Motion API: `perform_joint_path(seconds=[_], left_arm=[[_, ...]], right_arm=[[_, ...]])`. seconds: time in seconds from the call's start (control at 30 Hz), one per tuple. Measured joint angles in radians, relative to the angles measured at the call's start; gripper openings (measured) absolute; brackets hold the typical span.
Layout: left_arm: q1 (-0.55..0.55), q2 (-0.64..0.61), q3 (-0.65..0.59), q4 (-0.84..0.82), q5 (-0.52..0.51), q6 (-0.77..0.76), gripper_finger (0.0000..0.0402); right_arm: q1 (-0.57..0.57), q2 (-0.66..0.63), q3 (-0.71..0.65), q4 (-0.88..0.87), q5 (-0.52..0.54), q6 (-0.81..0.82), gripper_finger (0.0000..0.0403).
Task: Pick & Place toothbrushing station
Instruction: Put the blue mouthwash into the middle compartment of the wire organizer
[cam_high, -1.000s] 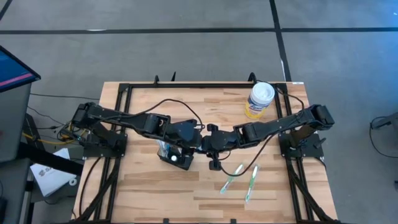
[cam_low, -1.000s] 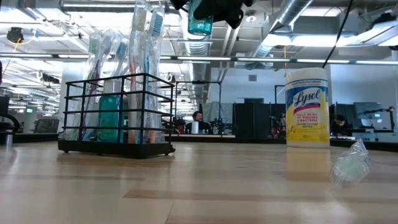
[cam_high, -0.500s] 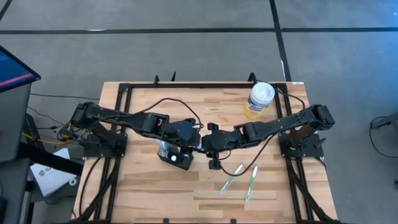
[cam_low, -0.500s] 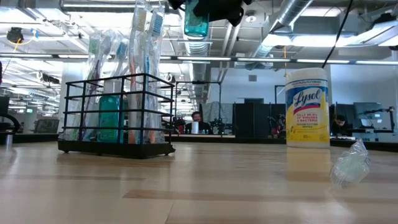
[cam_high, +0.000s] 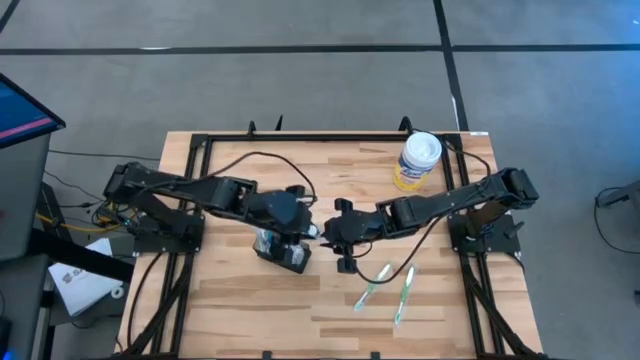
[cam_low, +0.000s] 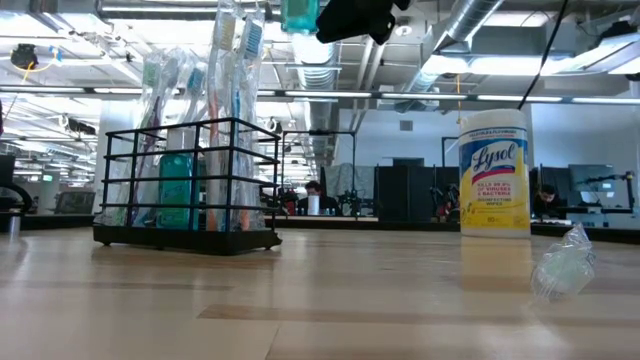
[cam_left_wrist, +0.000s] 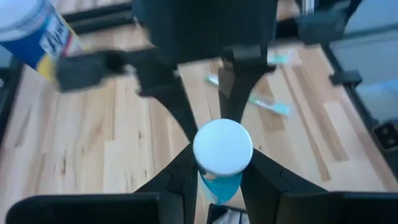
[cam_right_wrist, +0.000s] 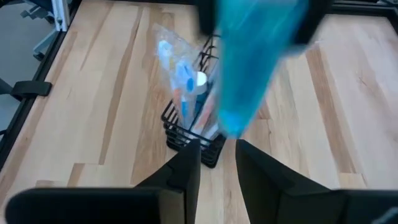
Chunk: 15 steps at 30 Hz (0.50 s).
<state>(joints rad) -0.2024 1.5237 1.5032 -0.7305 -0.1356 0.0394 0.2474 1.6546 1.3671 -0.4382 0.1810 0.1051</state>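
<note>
A wooden counter (cam_high: 230, 300) carries a black wire station (cam_low: 187, 186) holding wrapped toothbrushes, left of centre. A yellow canister (cam_high: 417, 160) stands at the far right; two toothbrushes (cam_high: 388, 287) lie near the front. Above the station, the left gripper (cam_left_wrist: 217, 186) clamps a teal bottle (cam_left_wrist: 221, 155). The right gripper (cam_right_wrist: 216, 167), just beside it, stands narrowly parted and empty.

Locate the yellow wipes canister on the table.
In the high view the yellow wipes canister stands upright near the table's far right corner, beside the right arm, well apart from the black wire toothbrush station.
</note>
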Motion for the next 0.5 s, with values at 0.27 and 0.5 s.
perform_joint_path(seconds=[0.27,0.5], left_arm=[[0.000,-0.106,0.000,-0.075,-0.035,-0.043,0.0083],[0.000,-0.190,-0.019,-0.120,-0.039,-0.095,0.0083]], right_arm=[[0.000,0.001,-0.001,-0.001,-0.001,0.000,0.0093],[0.000,0.001,-0.001,-0.003,-0.001,0.000,0.0093]])
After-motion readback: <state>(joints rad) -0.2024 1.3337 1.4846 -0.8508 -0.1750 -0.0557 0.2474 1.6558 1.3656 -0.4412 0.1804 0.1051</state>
